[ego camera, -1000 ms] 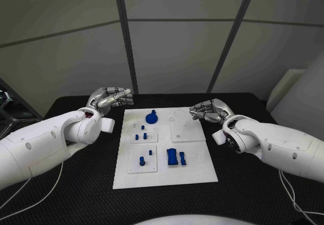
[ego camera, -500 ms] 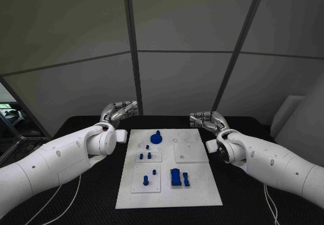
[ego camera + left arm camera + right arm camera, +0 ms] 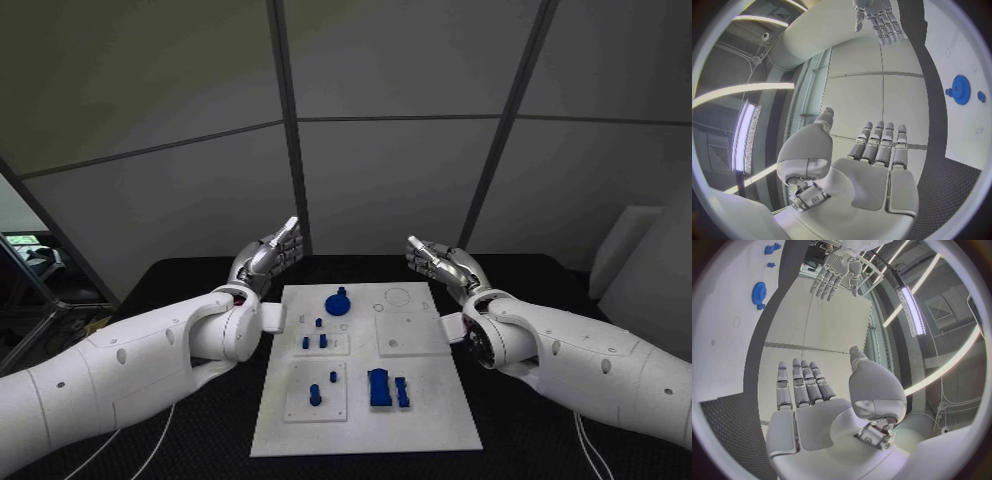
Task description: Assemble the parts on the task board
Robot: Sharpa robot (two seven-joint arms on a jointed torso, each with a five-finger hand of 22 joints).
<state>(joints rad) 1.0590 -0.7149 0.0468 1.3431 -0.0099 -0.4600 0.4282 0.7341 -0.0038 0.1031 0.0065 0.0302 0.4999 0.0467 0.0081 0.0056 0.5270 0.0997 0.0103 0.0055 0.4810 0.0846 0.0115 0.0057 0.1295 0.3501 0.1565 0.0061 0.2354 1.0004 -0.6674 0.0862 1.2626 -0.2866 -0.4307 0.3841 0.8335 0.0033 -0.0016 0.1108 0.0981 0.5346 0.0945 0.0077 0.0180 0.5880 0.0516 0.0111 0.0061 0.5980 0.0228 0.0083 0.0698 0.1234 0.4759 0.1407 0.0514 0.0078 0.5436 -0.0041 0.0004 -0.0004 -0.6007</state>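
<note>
A white task board [image 3: 418, 400] lies lengthwise at the centre of the black table [image 3: 173, 420], its long axis running from the near edge toward the far edge. Blue parts sit on it: a round gear-like piece [image 3: 338, 303] near the far end, small pegs [image 3: 313, 341] on a raised plate at mid-board, and a taller block [image 3: 379, 387] toward the near end, apparently upright. The left hand [image 3: 270, 256] and right hand [image 3: 441, 262] hover off the board's far corners, fingers straight and spread, holding nothing.
</note>
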